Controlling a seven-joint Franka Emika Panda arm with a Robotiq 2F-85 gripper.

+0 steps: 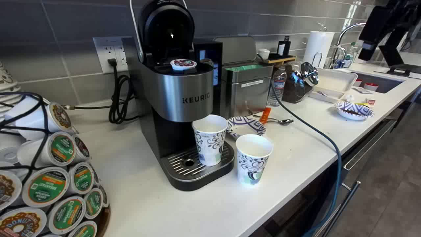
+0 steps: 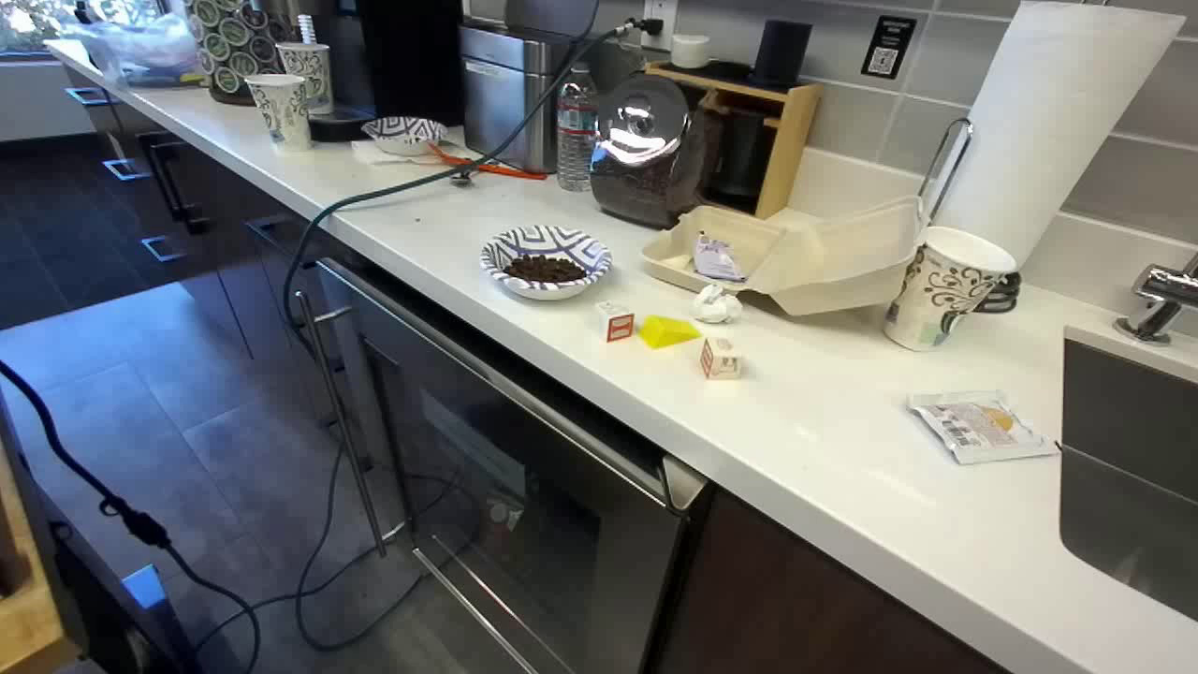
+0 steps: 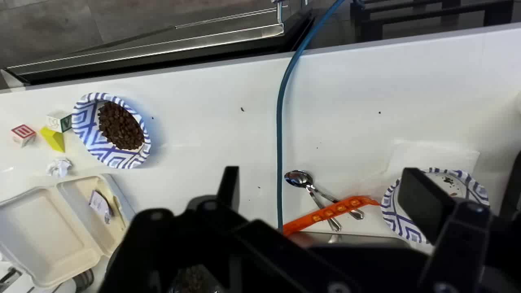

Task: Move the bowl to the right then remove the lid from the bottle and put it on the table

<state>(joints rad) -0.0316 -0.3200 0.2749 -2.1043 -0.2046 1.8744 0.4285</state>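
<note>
A patterned paper bowl holding dark beans sits on the off-white table, near its front edge. A second patterned bowl stands by the coffee maker. A clear water bottle stands upright beside the steel bin; its top is unclear. The orange lid does not show. My gripper is open and empty in the wrist view, above the spoons and orange strip; the second bowl is partly behind one finger. The gripper shows at the top right of the first exterior view.
A blue cable crosses the counter. Spoons and an orange strip lie by the steel bin. A bean jar, takeout box, toy blocks and paper cups stand around.
</note>
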